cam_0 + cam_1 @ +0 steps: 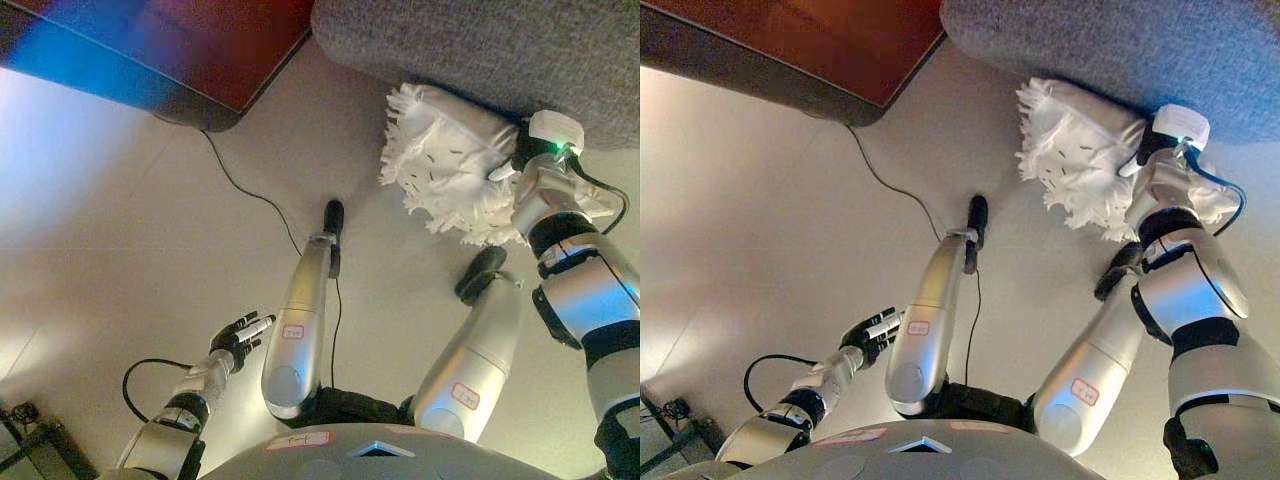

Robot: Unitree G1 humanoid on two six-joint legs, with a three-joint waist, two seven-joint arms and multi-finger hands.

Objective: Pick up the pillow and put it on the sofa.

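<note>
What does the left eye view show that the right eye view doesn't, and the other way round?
Both views show the white tip of a right-hand finger lying plainly on the pillow. The right eye view adds nothing further of the scene; it sees the same things from slightly to one side. Both show the white fringed pillow on the floor against the grey sofa, the right hand at the pillow's far side, the left hand hanging with its fingers relaxed, and a dark red table corner.
</note>
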